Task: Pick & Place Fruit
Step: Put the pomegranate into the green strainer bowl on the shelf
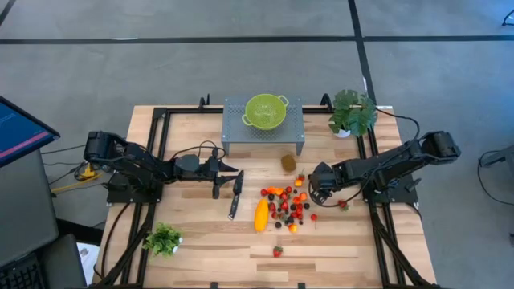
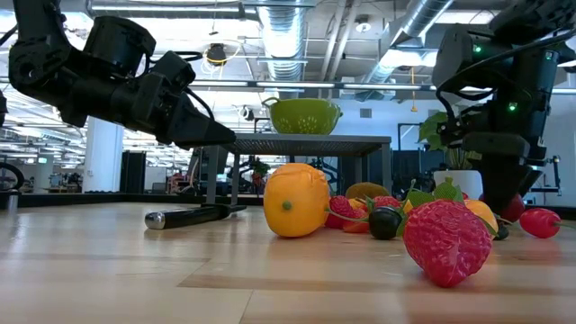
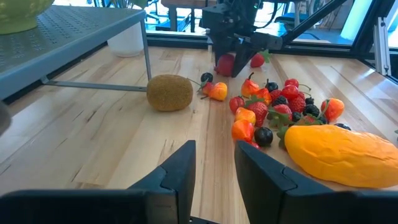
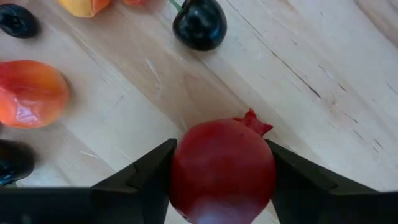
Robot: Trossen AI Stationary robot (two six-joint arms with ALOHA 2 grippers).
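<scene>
A pile of small fruit [image 1: 289, 205] lies right of the table's centre, beside a long yellow-orange fruit [image 1: 261, 214] and a brown kiwi [image 1: 289, 162]. A lone strawberry [image 1: 277, 251] rests nearer the front. My right gripper [image 1: 315, 183] points down at the pile's right edge, shut on a round dark-red fruit [image 4: 222, 171] with a small crown. My left gripper [image 1: 227, 181] hovers left of the pile, nearly level, open with a narrow gap [image 3: 214, 168] and nothing between its fingers. My right gripper pinches the round red fruit between its two fingers [image 4: 149, 171], one on each of its opposite sides [image 4: 177, 168]. The fingers come from above, pointing steeply down. The fruit stands at table level, its crown [image 4: 252, 121] pointing sideways.
A black-handled knife [image 1: 234, 197] lies just under my left gripper. A grey perforated rack [image 1: 293, 120] at the back carries a green colander [image 1: 265, 111]. Green plants stand at the back right [image 1: 352, 112] and front left [image 1: 163, 239]. Two red fruits lie right of the pile.
</scene>
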